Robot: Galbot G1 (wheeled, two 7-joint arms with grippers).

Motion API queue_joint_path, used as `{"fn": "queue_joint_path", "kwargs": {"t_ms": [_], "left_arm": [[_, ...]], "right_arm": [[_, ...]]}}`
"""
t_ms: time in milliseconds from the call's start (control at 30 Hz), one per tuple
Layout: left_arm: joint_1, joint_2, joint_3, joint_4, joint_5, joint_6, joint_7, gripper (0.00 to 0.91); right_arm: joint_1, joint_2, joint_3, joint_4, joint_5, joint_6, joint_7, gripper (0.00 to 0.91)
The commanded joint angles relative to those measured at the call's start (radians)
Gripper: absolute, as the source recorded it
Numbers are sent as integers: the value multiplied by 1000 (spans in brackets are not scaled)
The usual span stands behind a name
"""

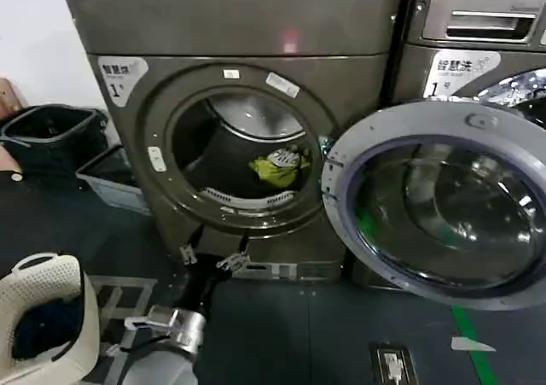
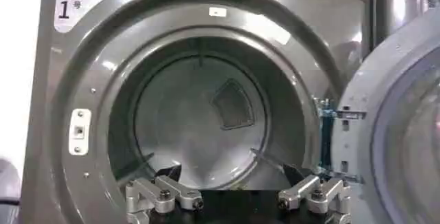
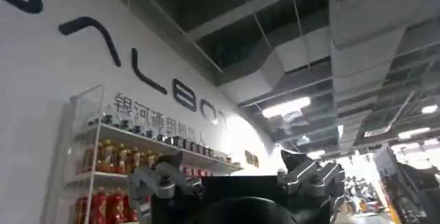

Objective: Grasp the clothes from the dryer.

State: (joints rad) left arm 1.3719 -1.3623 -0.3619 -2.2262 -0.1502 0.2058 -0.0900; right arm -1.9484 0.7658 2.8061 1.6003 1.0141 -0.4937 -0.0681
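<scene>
Clearly the clothes (image 1: 279, 166), a small yellow-green bundle with a white patterned patch, look soft and light; they should crumple under a pinch, so the raised top fold seems the best hold. They lie on the drum floor inside the dryer (image 1: 230, 78), toward the hinge side of its porthole. The left tool (image 1: 210, 258) hangs just below the porthole rim, outside the drum, fingers spread wide and empty. The right tool (image 3: 237, 177), also spread and empty, points at the ceiling, well away from the dryer.

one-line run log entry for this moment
phase: approach | left gripper: open, below dryer porthole | clothes: in drum, ungrasped | door: open | right gripper: open, aimed away
</scene>
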Motion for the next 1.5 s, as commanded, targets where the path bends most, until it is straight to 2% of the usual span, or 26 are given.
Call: {"fn": "queue_joint_path", "kwargs": {"t_ms": [33,1500], "left_arm": [[-1,0,-2,-1,0,0,0,907],[-24,5,2,22,-15,9,4,907]], "right_arm": [[0,-1,0,0,18,2,5,907],[12,-3,-9,4,29,-1,7,907]]}}
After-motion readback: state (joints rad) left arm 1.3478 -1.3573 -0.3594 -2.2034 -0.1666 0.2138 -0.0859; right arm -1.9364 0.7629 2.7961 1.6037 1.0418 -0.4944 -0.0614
